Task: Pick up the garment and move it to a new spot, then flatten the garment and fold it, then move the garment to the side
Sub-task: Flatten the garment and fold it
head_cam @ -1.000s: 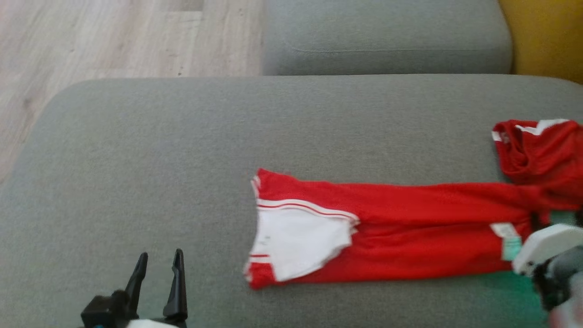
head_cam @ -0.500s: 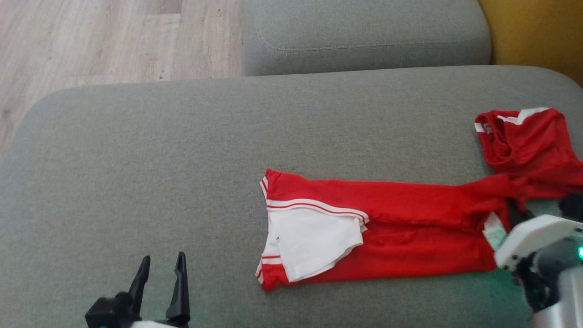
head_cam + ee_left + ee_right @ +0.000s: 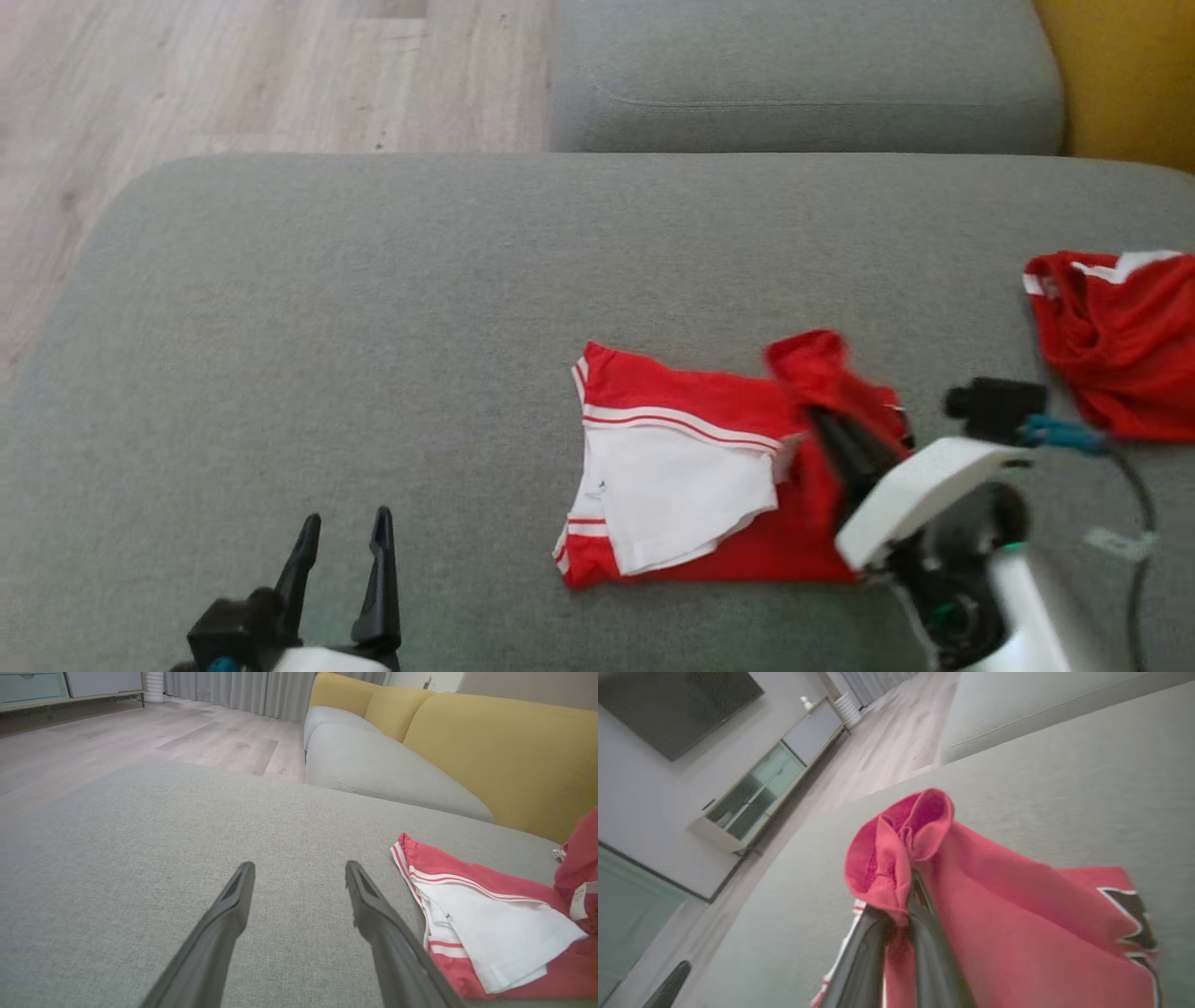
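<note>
Since a second ago the right gripper [image 3: 822, 420] has swung in from the 3 o'clock end of the garment [image 3: 691, 485], carrying that end with it, so the red strip on the grey sofa cushion [image 3: 373, 280] now looks about half as long. The head camera has shifted slightly too.

The garment's long axis runs 9 to 3 o'clock. The lifted end hangs over its middle, and the white-panelled end lies at 9 o'clock of the right gripper, so the fold should finish that way. The right arm is nearer.

The left gripper [image 3: 346, 523] waits with fingers spread at the garment's 8 o'clock, well apart.

The right wrist view shows its fingers [image 3: 924, 933] clamped on bunched red cloth, which is blurred from the head. The head view adds a second red garment [image 3: 1120, 345] at 3 o'clock.
</note>
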